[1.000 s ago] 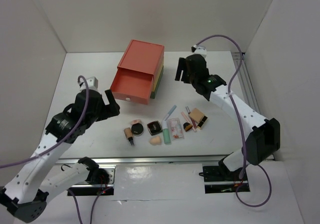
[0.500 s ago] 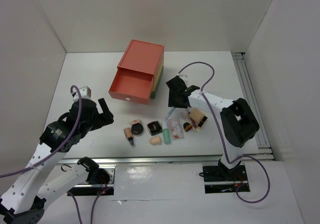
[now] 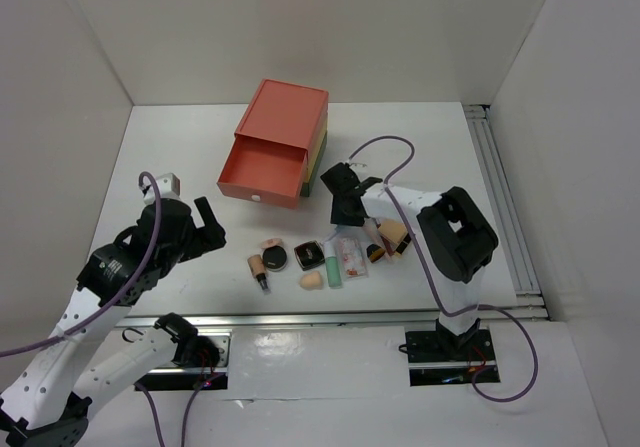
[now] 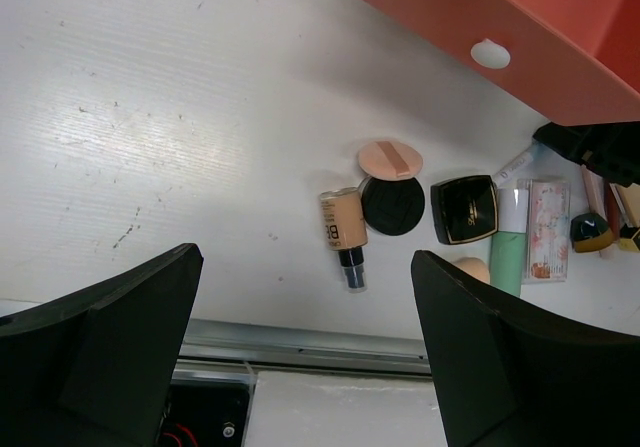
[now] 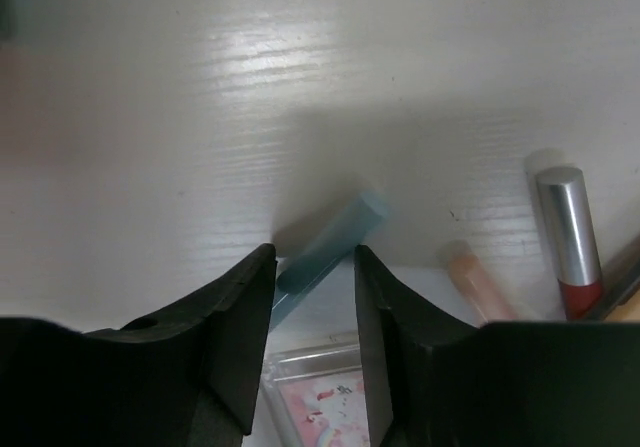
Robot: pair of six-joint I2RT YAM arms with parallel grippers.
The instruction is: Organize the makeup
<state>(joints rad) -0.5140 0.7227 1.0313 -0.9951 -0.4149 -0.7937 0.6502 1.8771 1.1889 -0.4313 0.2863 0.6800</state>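
The right gripper (image 5: 310, 262) is low over the table (image 3: 170, 157). Its jaws are set narrow but not closed, and they straddle the far half of a thin pale-blue pencil (image 5: 335, 237). In the wrist view the pencil slants toward 2 o'clock, close against one finger, with a sliver of white table showing beside the other. At 6 o'clock from the pencil lies the pink sachet (image 5: 325, 392). At 3 to 4 o'clock lie a peach stick (image 5: 472, 275) and a silver-capped red lip tube (image 5: 568, 232). Seen from above, the red drawer box (image 3: 272, 147), its drawer pulled open, stands at 10 o'clock from this gripper.

The left gripper (image 4: 305, 267) hangs above the table, jaws spread wide and holding nothing. Below it, running toward 3 o'clock, lie a tan bottle (image 4: 342, 227) and a round black compact (image 4: 392, 207) with a beige puff (image 4: 390, 158) at its 12 o'clock. A square black compact (image 4: 464, 209) and a mint-green tube (image 4: 508, 257) follow.
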